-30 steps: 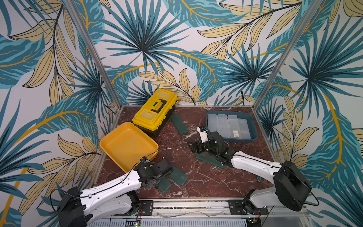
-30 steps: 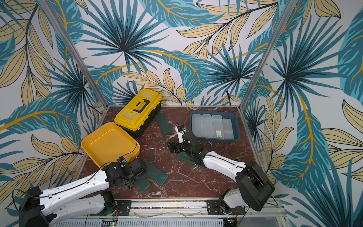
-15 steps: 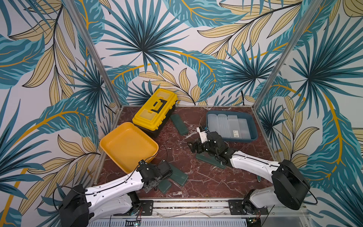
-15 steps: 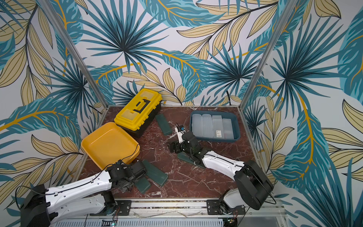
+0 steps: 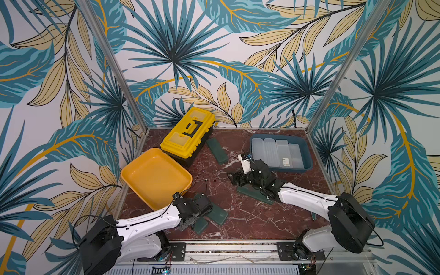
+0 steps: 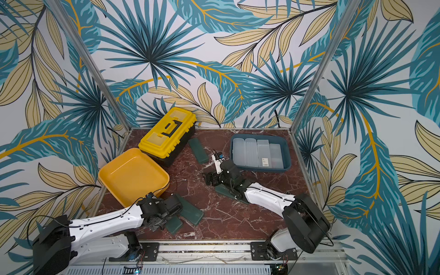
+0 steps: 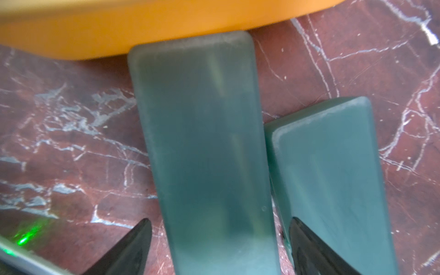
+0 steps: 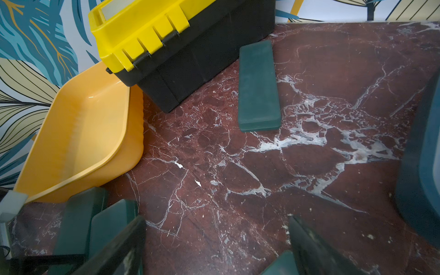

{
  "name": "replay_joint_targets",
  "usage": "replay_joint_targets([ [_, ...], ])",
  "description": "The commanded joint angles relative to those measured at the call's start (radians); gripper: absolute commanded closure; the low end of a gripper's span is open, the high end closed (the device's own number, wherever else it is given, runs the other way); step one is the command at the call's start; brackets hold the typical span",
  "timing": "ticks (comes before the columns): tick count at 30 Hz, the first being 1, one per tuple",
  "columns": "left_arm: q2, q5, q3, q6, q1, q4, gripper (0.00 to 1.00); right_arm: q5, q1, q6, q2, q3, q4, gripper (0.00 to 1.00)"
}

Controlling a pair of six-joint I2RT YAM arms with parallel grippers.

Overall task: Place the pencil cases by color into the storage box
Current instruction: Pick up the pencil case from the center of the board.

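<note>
Left gripper spread, straddling a green case, centre frame, far end just beside the tray. Looks stiff, light, slick: you pinch its long sides, mid-length. Right gripper spread, empty.

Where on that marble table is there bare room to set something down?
Bare marble lies front-centre, between the front green pencil cases and the right arm; also at the back, between toolbox and blue bin. Crowded: the yellow tray's near corner.
</note>
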Motion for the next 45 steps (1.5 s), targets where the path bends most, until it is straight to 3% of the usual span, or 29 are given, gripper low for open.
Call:
replay_joint_targets([
  [1,-0.011,-0.002,-0.046,-0.003,0.004,0.019,0.11,-0.001,0.005,-0.011,0.018,-0.001,0.010,0.07],
  [7,-0.041,0.006,-0.095,-0.022,0.011,0.038,0.13,-0.007,0.005,-0.007,0.034,0.000,0.019,0.07],
  [18,0.036,0.026,-0.097,0.063,0.074,0.121,0.16,-0.008,0.006,-0.007,0.047,0.001,0.023,0.07],
  [28,0.042,0.075,-0.055,0.135,0.083,0.127,0.35,-0.006,0.005,-0.008,0.052,0.006,0.017,0.07],
  [45,0.047,0.027,0.137,0.202,-0.024,-0.025,0.38,-0.001,0.006,-0.008,0.062,0.007,0.023,0.07],
])
